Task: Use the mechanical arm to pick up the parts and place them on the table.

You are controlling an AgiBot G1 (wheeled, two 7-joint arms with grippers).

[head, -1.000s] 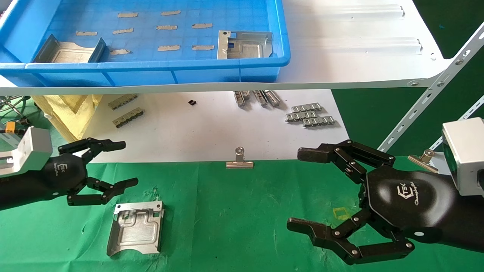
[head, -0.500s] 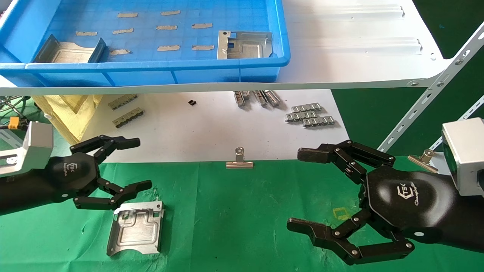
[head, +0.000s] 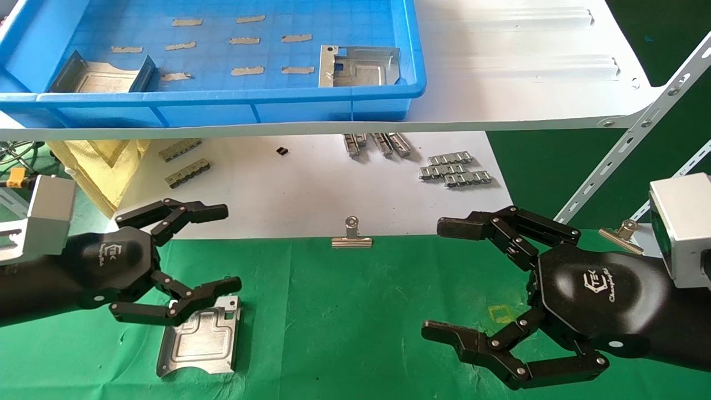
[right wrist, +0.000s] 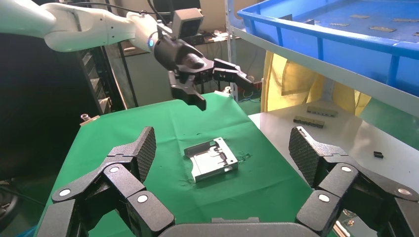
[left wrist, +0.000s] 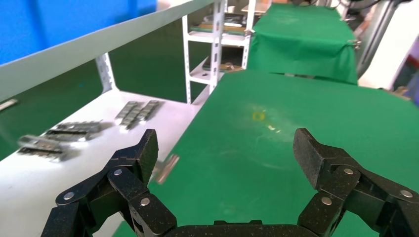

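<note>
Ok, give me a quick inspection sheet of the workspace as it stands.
Surface: green cloth table, wrinkled.
Job's things: one part flat on the cloth; two parts in the blue tray.
Clutter: binder clip; grey ridged strips on the white sheet.
Grippers: left gripper open, raised above the part; right gripper open, parked over the cloth.
Cables: wires at the far left edge.
Surroundings: white shelf; yellow bag.

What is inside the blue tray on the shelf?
Two silver parts, one near the left end and one at the right, plus small strips. The front wall hides their near edges.
</note>
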